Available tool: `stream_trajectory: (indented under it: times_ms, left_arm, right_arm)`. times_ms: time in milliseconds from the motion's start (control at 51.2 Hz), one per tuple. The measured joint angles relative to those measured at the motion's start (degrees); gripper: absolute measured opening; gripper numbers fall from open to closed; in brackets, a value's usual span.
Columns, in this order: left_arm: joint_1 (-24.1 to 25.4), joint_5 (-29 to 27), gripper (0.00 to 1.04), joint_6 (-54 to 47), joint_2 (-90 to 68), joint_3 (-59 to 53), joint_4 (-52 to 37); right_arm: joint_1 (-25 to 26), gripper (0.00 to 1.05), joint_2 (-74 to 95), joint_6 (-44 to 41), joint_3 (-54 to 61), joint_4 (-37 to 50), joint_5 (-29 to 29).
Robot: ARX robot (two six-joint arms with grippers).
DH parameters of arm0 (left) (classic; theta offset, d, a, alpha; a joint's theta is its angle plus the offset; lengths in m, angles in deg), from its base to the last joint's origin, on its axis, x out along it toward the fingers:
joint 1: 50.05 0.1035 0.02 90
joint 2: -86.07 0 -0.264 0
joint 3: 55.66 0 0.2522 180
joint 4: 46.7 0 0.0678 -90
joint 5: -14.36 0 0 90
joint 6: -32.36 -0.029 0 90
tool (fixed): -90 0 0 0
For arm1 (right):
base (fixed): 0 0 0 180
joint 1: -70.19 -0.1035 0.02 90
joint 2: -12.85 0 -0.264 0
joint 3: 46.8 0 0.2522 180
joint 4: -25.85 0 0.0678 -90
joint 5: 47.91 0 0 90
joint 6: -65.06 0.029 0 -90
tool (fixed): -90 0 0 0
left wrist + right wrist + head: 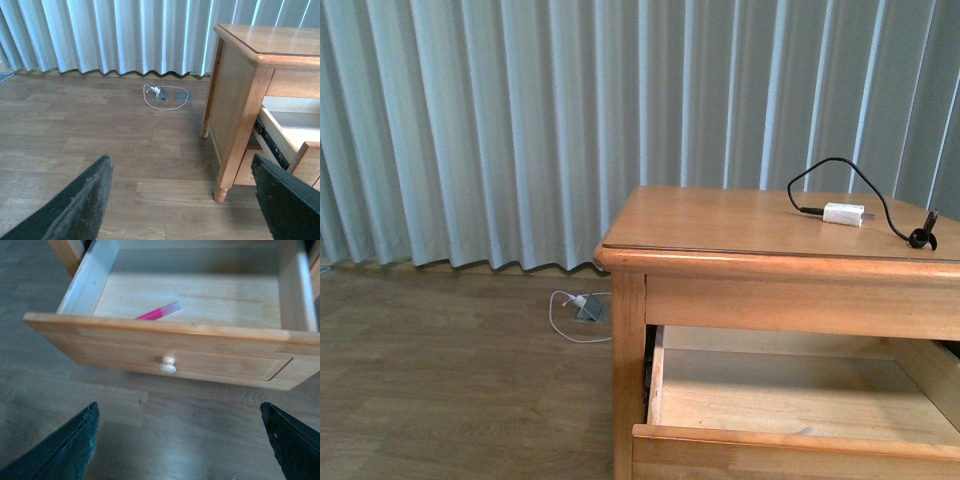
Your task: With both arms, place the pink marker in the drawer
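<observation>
The pink marker (159, 313) lies on the floor of the pulled-out upper drawer (165, 357), close behind its front panel; it does not show in the front view. The drawer is open in the front view (800, 440) and in the left wrist view (285, 142). My right gripper (180, 440) is open and empty, hanging over the wooden floor in front of the drawer's round knob (167, 365). My left gripper (182, 200) is open and empty, low over the floor to the left of the nightstand (240, 105). Neither arm shows in the front view.
A white charger block (844, 214) with a black cable (880, 200) lies on the nightstand top. A white cable and grey plug (582, 308) lie on the floor by the pale curtain (520, 130). The nightstand's front leg (222, 187) stands near my left gripper.
</observation>
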Motion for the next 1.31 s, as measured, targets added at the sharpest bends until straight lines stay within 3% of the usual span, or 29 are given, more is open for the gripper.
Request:
stream_trajectory:
  times_ms: [59,156,429,1308]
  left_arm:
    - [0.00,0.02,1.00,-0.02,0.00,0.00,0.00]
    - [0.00,0.02,0.99,-0.02,0.00,0.00,0.00]
    - [0.00,0.02,0.99,-0.02,0.00,0.00,0.00]
    - [0.00,0.02,0.99,-0.02,0.00,0.00,0.00]
  right_arm:
    - [0.02,0.96,6.99,-1.11,-1.46,2.23,0.81]
    - [1.05,0.96,18.51,-1.44,-4.24,7.04,2.23]
    - [2.16,0.96,40.33,-1.33,-9.07,18.67,-1.57]
    - [-0.07,0.96,67.14,4.81,-25.31,49.86,-10.14]
